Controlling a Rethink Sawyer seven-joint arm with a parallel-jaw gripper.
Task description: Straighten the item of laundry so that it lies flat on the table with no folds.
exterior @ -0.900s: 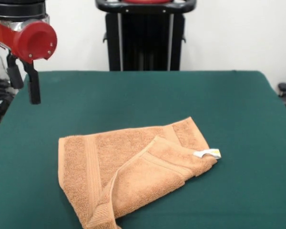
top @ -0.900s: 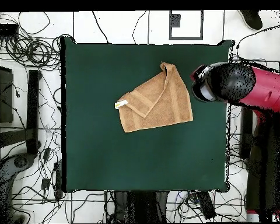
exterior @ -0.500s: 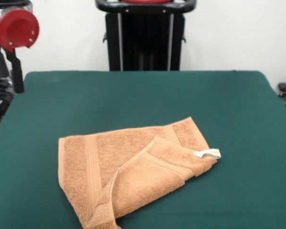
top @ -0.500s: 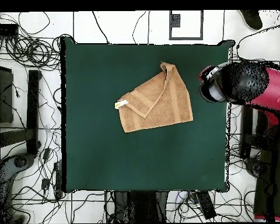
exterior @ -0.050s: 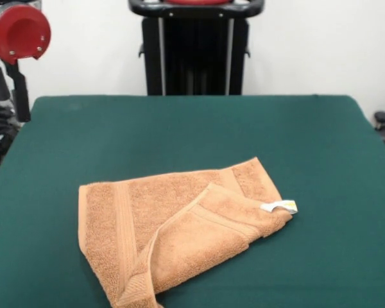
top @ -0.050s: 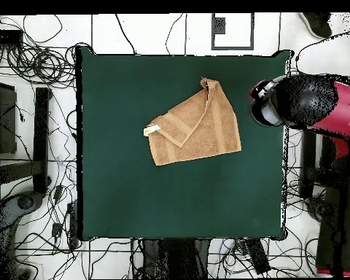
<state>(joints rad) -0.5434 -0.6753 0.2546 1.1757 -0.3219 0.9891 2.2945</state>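
Towel lies half-folded on the bench; the tool, open and empty, could pinch both layers and drag it.

Towel on table (near middle)

No readable text, brand, number or sign in either view. Small white tag with a yellowish patch at the towel's right corner, lower centre-right of the front view; any print on it is too small to read. Overhead view shows the same tag left of centre, likewise unreadable.
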